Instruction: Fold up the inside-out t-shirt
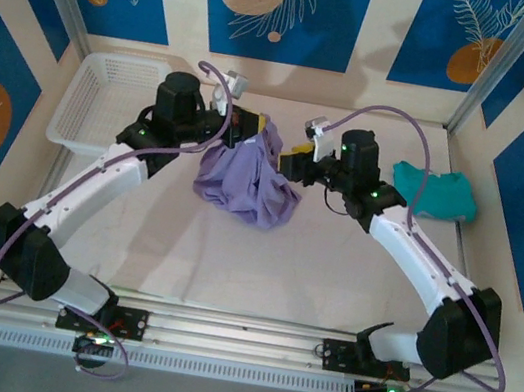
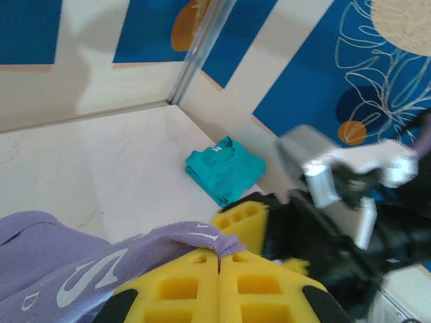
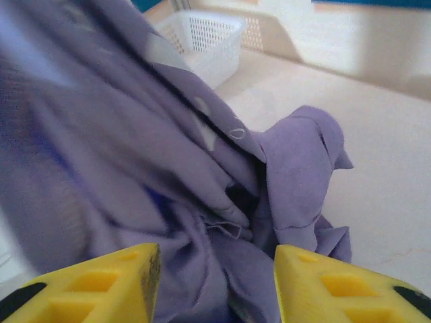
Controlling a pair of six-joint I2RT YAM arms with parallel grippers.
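Left tool (image 2: 219, 260) pinching t-shirt (image 2: 60, 269); beige table (image 2: 101, 168), blue-patterned walls (image 2: 303, 81).

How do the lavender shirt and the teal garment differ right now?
The lavender shirt is bunched and hanging, pinched in the left gripper; the teal garment lies folded flat on the table, untouched. The lavender shirt is larger than the teal garment. Both are soft cloth.

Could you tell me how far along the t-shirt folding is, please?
Early. Nothing is folded: the lavender t-shirt is a crumpled bunch, partly on the table. The left end effector is shut on its edge, holding it up; the right end effector is open beside the fabric. Spreading it flat and every fold remain.
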